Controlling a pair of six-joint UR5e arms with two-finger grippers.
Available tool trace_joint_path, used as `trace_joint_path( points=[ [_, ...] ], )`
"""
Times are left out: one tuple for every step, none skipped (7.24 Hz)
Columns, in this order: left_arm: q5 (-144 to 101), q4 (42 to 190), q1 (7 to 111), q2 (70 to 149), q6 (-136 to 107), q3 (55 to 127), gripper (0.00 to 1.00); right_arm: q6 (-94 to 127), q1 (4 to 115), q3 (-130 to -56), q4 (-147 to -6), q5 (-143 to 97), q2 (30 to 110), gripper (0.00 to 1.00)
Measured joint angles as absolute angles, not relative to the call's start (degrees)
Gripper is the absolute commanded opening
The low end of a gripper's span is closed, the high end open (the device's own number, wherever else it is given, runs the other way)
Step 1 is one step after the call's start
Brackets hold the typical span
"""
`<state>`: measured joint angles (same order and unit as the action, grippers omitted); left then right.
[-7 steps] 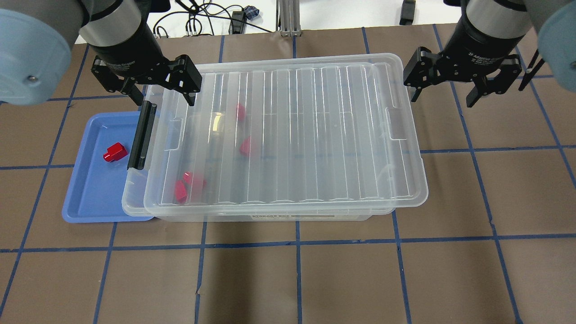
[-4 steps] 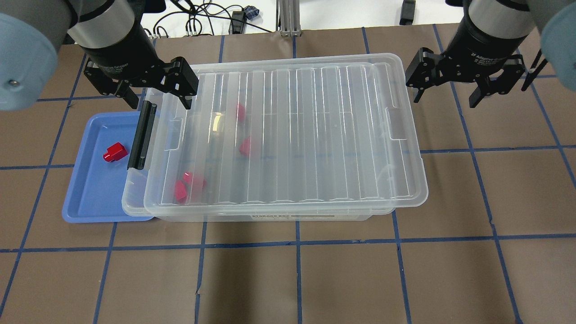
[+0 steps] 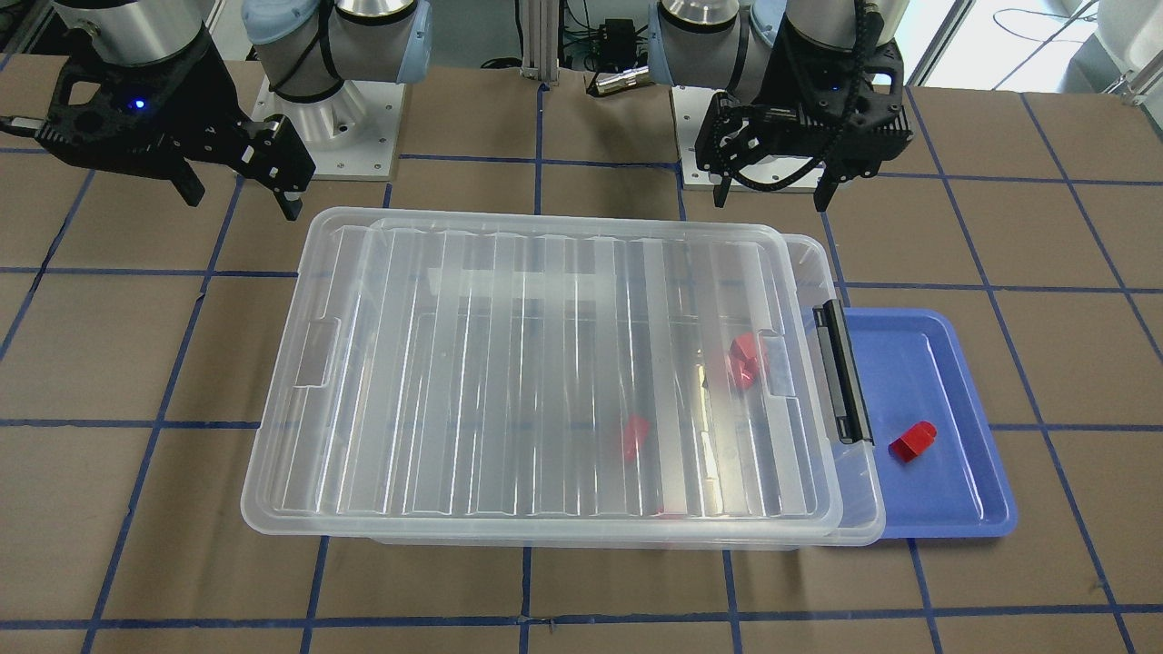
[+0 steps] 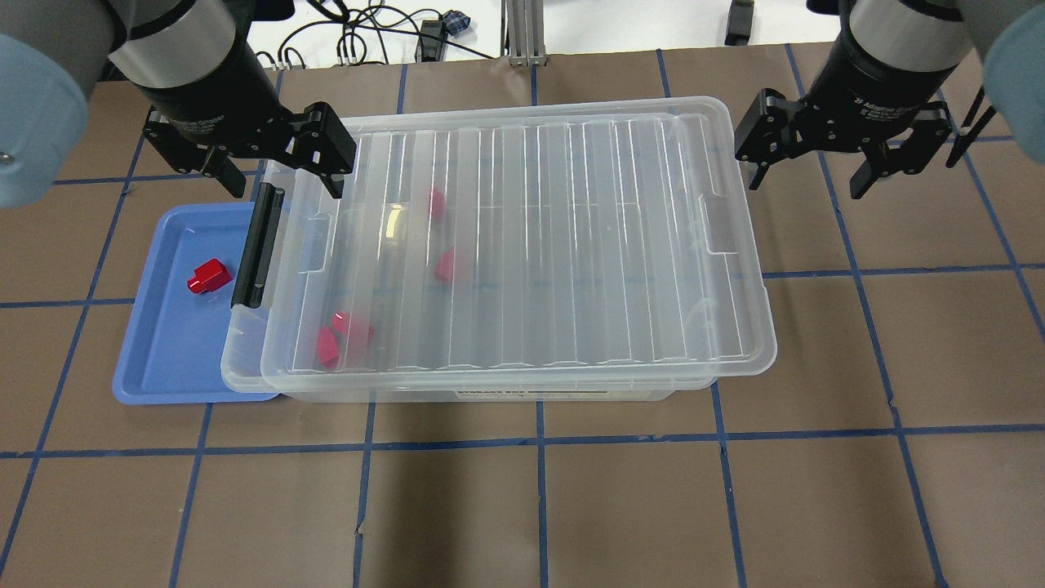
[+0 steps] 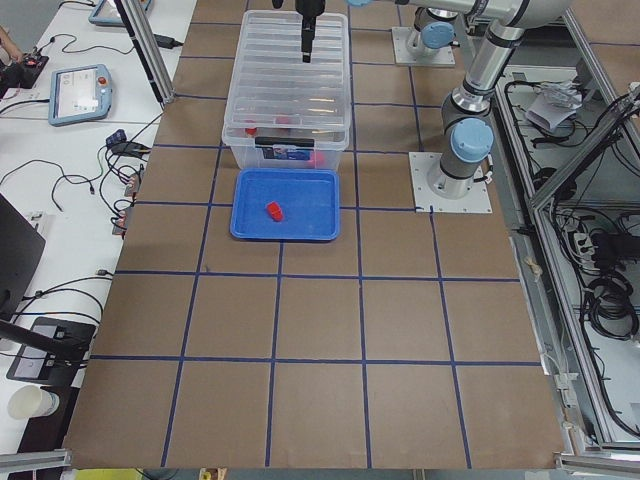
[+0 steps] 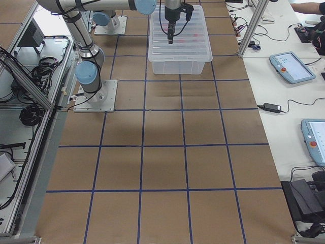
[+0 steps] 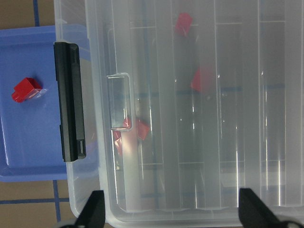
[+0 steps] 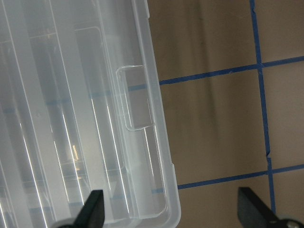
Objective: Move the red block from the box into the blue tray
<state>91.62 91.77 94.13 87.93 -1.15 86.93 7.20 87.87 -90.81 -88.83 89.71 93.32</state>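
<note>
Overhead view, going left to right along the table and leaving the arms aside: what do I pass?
Shallow blue plastic tray holding the small glossy red block → black latch bar → large clear plastic box under its ribbed lid, red pieces inside → bare brown table.

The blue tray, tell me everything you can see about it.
The blue tray is a shallow rectangle of glossy blue plastic with a raised rim and rounded corners. It lies flat on the brown table, at the box's latch end. One small red block rests inside on its floor; the rest is bare. The box's rim and black latch bar overhang one long side; whether they touch cannot be told.
</note>
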Motion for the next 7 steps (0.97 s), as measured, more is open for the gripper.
trace_joint_path(
  points=[
    [91.67,92.18,94.13,87.56,-1.17,86.9,1.0,7.23,87.89,-90.85,-89.02,89.79,93.29,1.0],
    [91.68,92.49,94.13,87.26,-1.18,86.87,1.0,7.24,87.89,-90.87,-89.07,89.93,93.27,1.0],
    [91.61,92.59,94.13,87.15,-1.18,86.89,1.0,7.29,87.89,-90.87,-89.06,90.03,93.26,1.0],
    [91.58,92.64,94.13,87.12,-1.21,86.91,1.0,7.37,87.89,-90.87,-89.02,90.07,93.26,1.0],
    [91.59,92.67,94.13,87.01,-1.22,86.8,1.0,7.47,87.89,-90.91,-88.96,90.08,93.27,1.0],
    [91.54,92.68,94.13,86.87,-1.23,86.67,1.0,7.57,87.89,-90.94,-88.92,90.09,93.3,1.0],
    [91.53,92.68,94.09,86.81,-1.21,86.54,1.0,7.62,87.89,-90.94,-88.96,90.09,93.33,1.0]
  ],
)
